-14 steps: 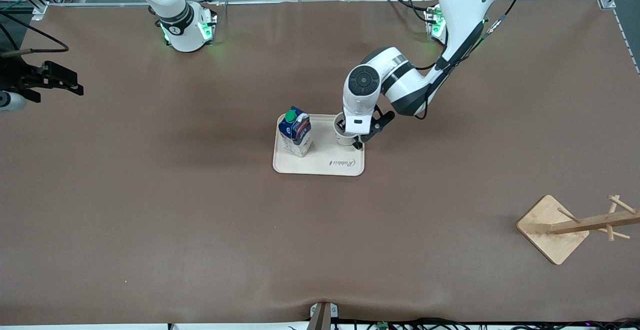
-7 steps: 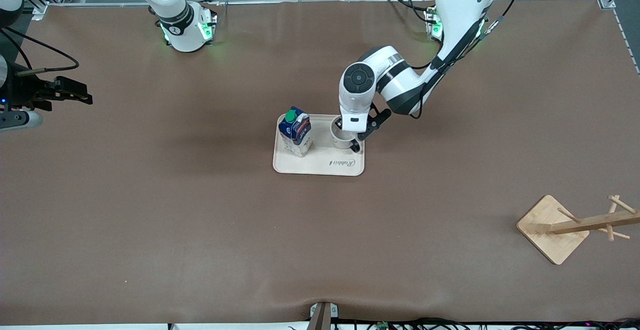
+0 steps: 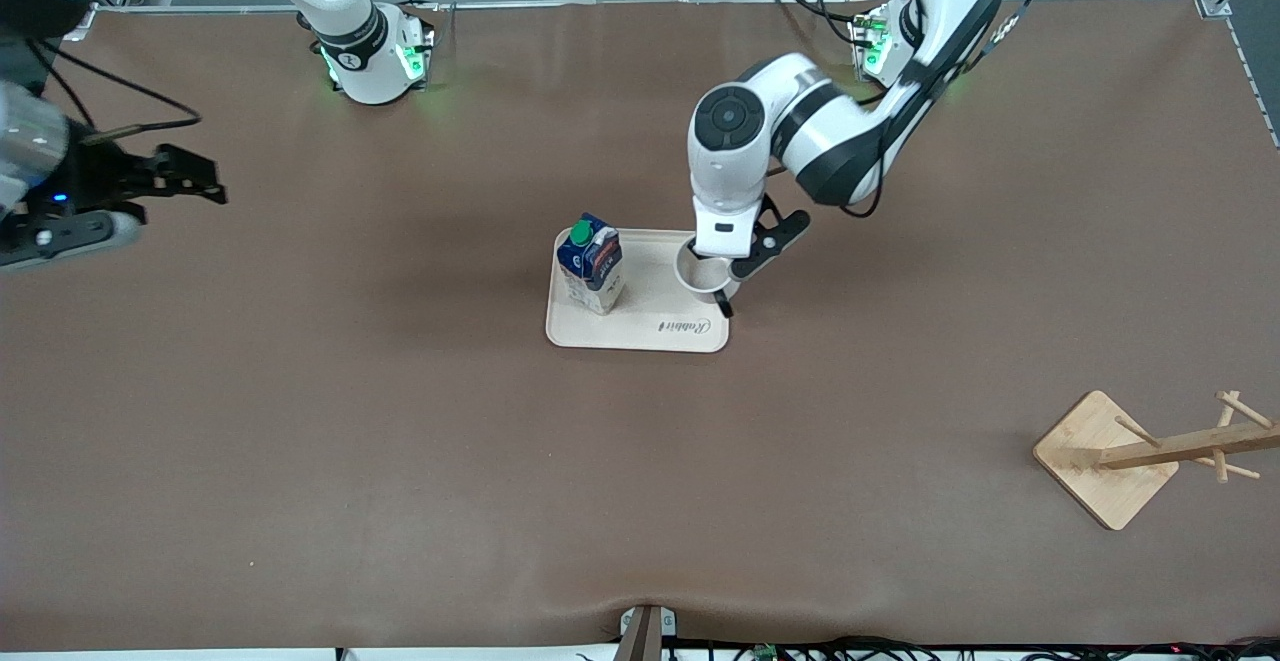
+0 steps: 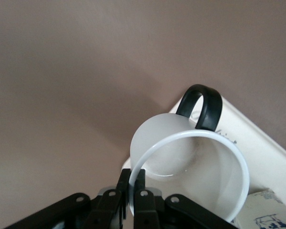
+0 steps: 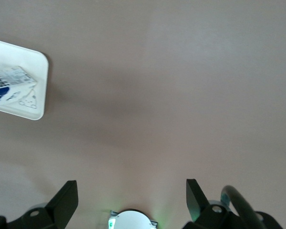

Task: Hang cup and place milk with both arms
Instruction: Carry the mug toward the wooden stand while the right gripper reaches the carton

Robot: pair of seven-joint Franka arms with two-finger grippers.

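Observation:
The white cup (image 3: 702,276) with a black loop handle hangs lifted over the beige tray (image 3: 640,333), at the tray's end toward the left arm. My left gripper (image 3: 712,263) is shut on the cup's rim; in the left wrist view its fingers (image 4: 133,183) pinch the rim of the cup (image 4: 190,167), one inside and one outside. The dark blue milk carton (image 3: 591,263) with a green cap stands upright on the tray's other end. My right gripper (image 3: 195,181) is open and empty over the bare table at the right arm's end; its wrist view shows the spread fingers (image 5: 66,200).
A wooden cup rack (image 3: 1150,451) with pegs stands near the front camera at the left arm's end of the table. Brown table surface (image 3: 400,461) surrounds the tray. The tray corner and carton show in the right wrist view (image 5: 35,90).
My left gripper has lifted the cup off the tray and shifted slightly toward the left arm's end. My right gripper has moved inward over the table toward the tray.

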